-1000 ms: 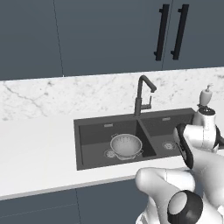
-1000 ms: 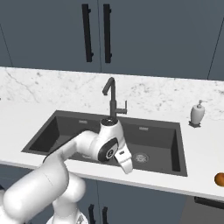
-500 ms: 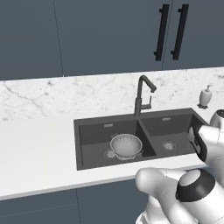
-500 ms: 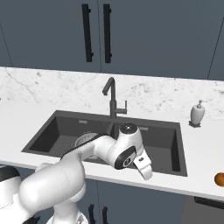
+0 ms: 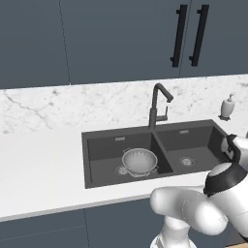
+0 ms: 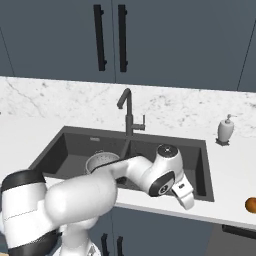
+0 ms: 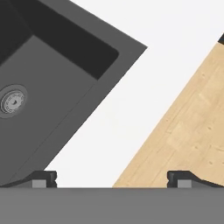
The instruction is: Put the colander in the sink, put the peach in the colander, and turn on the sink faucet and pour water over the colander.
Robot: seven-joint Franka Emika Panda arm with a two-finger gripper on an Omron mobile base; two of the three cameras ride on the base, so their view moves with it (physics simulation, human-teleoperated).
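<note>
White counter (image 5: 43, 164), dark cabinets above, double-basin sink (image 5: 193, 133) set in. Colander (image 5: 139, 161) already sitting in the left basin, upright, empty. Peach (image 6: 251, 205) out on the counter's far right edge, well apart from the sink. Gripper (image 6: 186, 196) swung right over the past second, from above the sink's middle to its front right corner. Fingertips (image 7: 43, 178) spread wide, holding nothing. Faucet (image 5: 157, 104) dry, no stream. Reads as step one done, reach toward the peach begun.

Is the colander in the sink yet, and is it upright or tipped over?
In, and upright. The colander sits on the floor of the sink's left basin, open side up, with nothing inside it.
</note>
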